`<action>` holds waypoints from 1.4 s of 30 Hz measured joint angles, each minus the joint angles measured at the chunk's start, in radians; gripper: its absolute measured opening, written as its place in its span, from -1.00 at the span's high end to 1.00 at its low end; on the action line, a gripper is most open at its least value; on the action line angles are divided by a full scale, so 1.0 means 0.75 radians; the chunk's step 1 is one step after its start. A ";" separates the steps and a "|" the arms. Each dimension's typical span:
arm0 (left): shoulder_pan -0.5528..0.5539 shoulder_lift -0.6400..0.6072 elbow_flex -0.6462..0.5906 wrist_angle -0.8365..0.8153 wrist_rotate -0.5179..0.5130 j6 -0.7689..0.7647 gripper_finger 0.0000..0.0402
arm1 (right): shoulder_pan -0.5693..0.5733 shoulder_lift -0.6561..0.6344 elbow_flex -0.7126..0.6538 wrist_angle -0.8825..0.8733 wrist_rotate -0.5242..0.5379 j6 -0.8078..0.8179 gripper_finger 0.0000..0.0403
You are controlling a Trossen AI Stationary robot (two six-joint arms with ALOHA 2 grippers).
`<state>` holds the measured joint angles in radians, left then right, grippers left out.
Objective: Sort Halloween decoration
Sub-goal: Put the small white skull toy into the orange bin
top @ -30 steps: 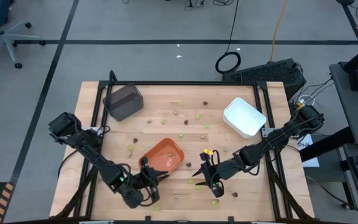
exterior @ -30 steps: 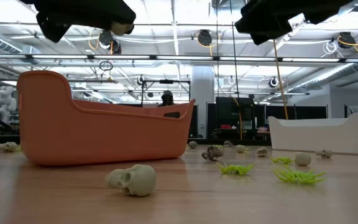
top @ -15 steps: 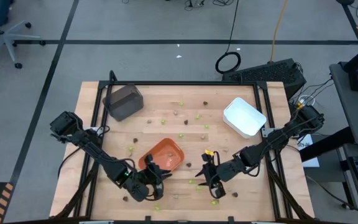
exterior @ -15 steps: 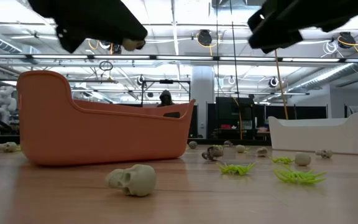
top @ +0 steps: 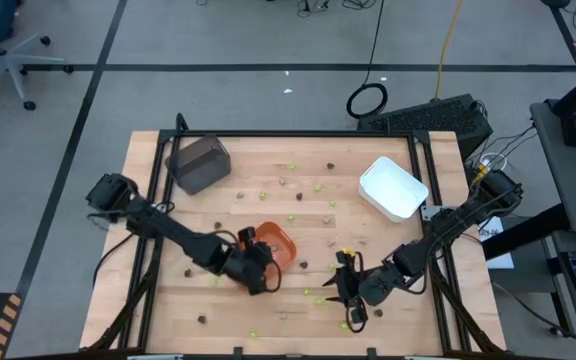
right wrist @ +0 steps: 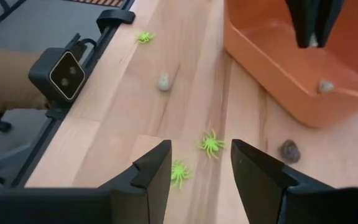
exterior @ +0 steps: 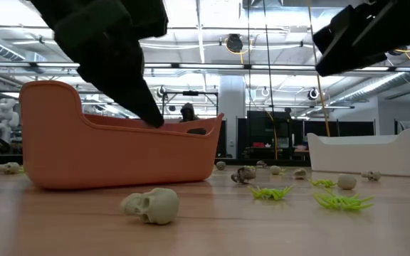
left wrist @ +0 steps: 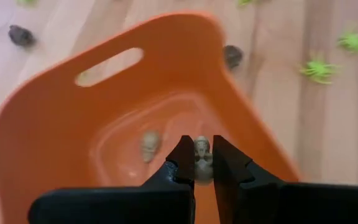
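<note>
- Over the orange tray (top: 271, 243), near the middle of the worktop (top: 388, 320), the left pincer (left wrist: 202, 167) hangs just above the tray's inside, clenched on a small tan-grey skull (left wrist: 202, 152).
- A second skull (left wrist: 149, 144) of the same colour lies on the tray floor, just beside the held one.
- Toward the front edge of the worktop, to the tray's right in the high view, the right pincer (right wrist: 201, 163) hovers with its fingers spread and nothing between them; two lime-green spiders (right wrist: 211, 144) lie on the wood below it, and a dark brown piece (right wrist: 289, 150) sits next to the tray wall.
- More pieces are scattered over the wood: another skull (exterior: 152, 205) lies in front of the tray in the low view, with green spiders (exterior: 342, 201) off to its side.
- A white tray (top: 392, 187) stands at the right back of the worktop, and a dark grey tray (top: 199, 163) at the left back.
</note>
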<state>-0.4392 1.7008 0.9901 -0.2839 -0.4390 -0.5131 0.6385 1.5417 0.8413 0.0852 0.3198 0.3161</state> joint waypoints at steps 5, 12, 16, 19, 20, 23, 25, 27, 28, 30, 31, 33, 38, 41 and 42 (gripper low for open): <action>0.044 0.000 0.000 -0.069 0.022 0.004 0.91 | 0.002 0.000 -0.012 0.000 0.001 0.104 0.25; 0.088 0.000 0.000 -0.112 0.045 -0.004 0.71 | 0.002 0.000 -0.020 -0.001 0.032 0.160 0.25; 0.094 0.000 0.000 -0.115 0.040 -0.005 0.46 | 0.009 0.000 -0.020 -0.043 0.026 0.212 0.25; 0.094 0.000 0.000 -0.114 0.033 -0.004 0.34 | 0.030 0.000 -0.020 -0.122 0.018 0.294 0.25; 0.092 0.000 0.000 -0.113 0.029 -0.004 0.32 | 0.038 0.000 -0.020 -0.146 0.000 0.325 0.25; 0.073 0.000 0.000 -0.103 0.027 -0.017 0.31 | 0.072 0.000 -0.020 -0.210 -0.046 0.438 0.25; 0.051 0.000 0.000 -0.088 0.024 -0.038 0.30 | 0.107 0.000 -0.020 -0.254 -0.051 0.514 0.25; 0.022 0.000 0.000 -0.059 0.012 -0.042 0.30 | 0.146 0.000 -0.020 -0.296 -0.059 0.576 0.25; 0.005 0.000 0.000 -0.038 -0.002 -0.041 0.30 | 0.168 0.000 -0.020 -0.312 -0.062 0.607 0.25; -0.029 0.000 0.000 0.015 -0.042 -0.041 0.30 | 0.205 0.000 -0.020 -0.347 -0.065 0.668 0.25; -0.045 0.000 0.000 0.043 -0.062 -0.041 0.30 | 0.221 0.000 -0.020 -0.363 -0.067 0.694 0.25; -0.074 0.000 0.000 0.094 -0.094 -0.040 0.30 | 0.251 0.000 -0.020 -0.403 -0.068 0.757 0.25; -0.127 0.000 0.000 0.137 -0.169 -0.041 0.30 | 0.302 0.000 -0.020 -0.538 -0.083 0.917 0.25; -0.142 0.000 0.000 0.146 -0.204 -0.040 0.30 | 0.325 0.000 -0.020 -0.618 -0.083 0.963 0.25; -0.143 0.000 0.000 0.151 -0.214 -0.040 0.30 | 0.332 0.000 -0.020 -0.639 -0.081 0.974 0.25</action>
<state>-0.5464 1.7008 0.9901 -0.1710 -0.5993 -0.5434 0.8872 1.5417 0.8265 -0.3939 0.2588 1.0462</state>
